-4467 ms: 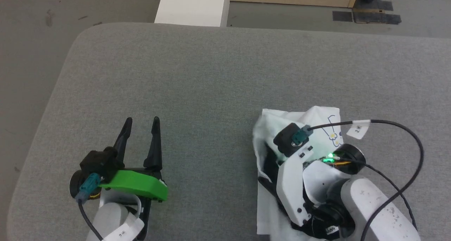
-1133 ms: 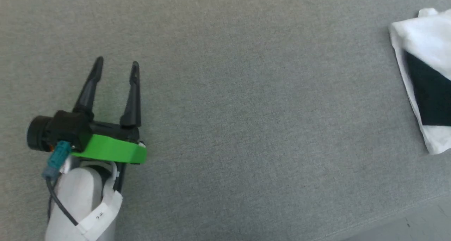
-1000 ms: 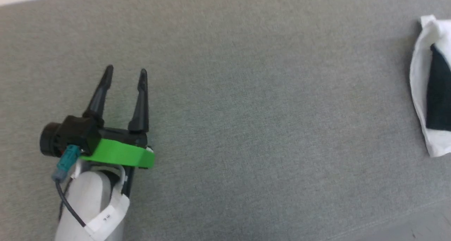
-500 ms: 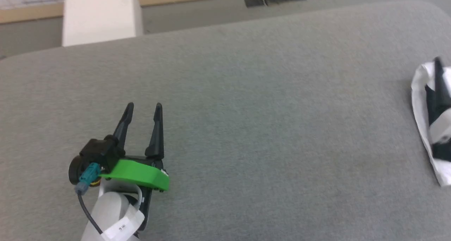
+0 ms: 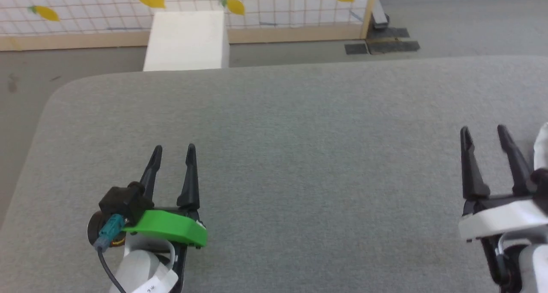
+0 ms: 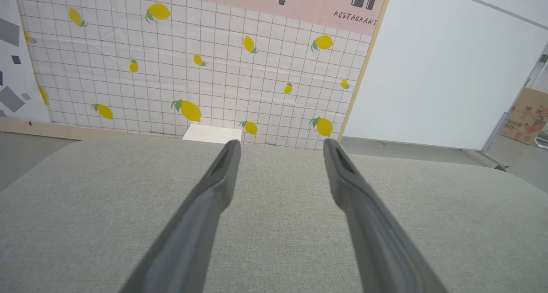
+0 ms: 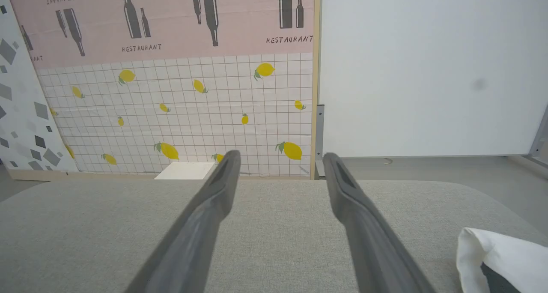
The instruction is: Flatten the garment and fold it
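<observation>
The garment (image 7: 498,258) lies folded into a white bundle with a dark patch at the lower right of the right wrist view; a sliver of the garment (image 5: 543,144) shows at the head view's right edge. My right gripper (image 5: 483,130) stands open just left of it, nothing between its fingers, and my right gripper (image 7: 280,156) points across the grey table. My left gripper (image 5: 173,148) is open at the lower left over bare table (image 5: 299,156); in its own view my left gripper (image 6: 280,142) is empty too.
A white block (image 5: 186,40) stands on the floor beyond the table's far edge. Behind it runs a tiled wall panel (image 5: 274,4) with lemon prints. The table's rounded far-left corner (image 5: 60,96) is near my left arm.
The head camera has lifted and swung, bringing the far edge and wall into view. My right gripper has come up into the lower right, off the garment, which has slid to the frame's edge.
</observation>
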Robot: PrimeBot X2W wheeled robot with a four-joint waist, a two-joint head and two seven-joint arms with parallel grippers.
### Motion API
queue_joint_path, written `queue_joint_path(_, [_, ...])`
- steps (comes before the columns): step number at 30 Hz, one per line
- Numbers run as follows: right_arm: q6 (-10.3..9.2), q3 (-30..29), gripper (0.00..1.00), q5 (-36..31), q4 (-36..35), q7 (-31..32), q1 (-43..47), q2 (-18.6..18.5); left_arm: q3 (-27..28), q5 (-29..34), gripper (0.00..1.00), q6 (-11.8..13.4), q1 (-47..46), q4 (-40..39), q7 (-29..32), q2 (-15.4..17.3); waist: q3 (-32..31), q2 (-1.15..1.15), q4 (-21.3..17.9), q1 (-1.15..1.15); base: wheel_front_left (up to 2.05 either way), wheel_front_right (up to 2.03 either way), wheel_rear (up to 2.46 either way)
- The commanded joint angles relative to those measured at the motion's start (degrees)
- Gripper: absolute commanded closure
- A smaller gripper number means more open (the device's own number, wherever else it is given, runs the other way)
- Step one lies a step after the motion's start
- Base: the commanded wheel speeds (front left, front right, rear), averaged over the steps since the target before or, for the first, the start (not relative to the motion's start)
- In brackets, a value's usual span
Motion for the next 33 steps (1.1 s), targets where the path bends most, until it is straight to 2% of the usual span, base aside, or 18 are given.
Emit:
queue_joint_path(1, [-0.10, 0.0, 0.00, -0.3, 0.3, -0.8, 1.4, 0.7, 0.2, 0.2, 0.00, 0.2, 0.8, 0.2, -0.2, -0.3, -1.5, 0.00, 1.5, 0.00, 0.00, 0.00, 0.00])
queue_joint_path(11, [-0.10, 0.3, 0.00, -3.2, 1.9, -2.4, 6.6, 4.0, 0.3, 0.7, 0.00, 0.7, 3.4, -0.1, -0.2, -0.5, -2.6, 0.00, 2.8, 0.00, 0.00, 0.00, 0.00])
queue_joint_path(24, [-0.10, 0.4, 0.00, -4.4, 1.1, -1.7, 7.9, 5.4, -0.5, -0.2, 0.00, 1.9, 4.6, 0.2, -0.2, -0.5, -2.1, 0.00, 2.8, 0.00, 0.00, 0.00, 0.00])
queue_joint_path(25, [0.00, 0.3, 1.00, -4.1, 1.3, -1.7, 7.2, 5.3, -0.5, -0.2, 1.00, 1.7, 3.8, 0.1, 0.0, -0.3, -2.1, 0.00, 2.8, 0.00, 0.00, 0.00, 0.00])
queue_joint_path(33, [0.00, 0.2, 1.00, -4.1, 1.3, -1.7, 7.2, 5.3, -0.5, -0.1, 1.00, 1.7, 3.8, 0.1, 0.1, -0.3, -2.1, 0.00, 2.8, 0.00, 0.00, 0.00, 0.00])
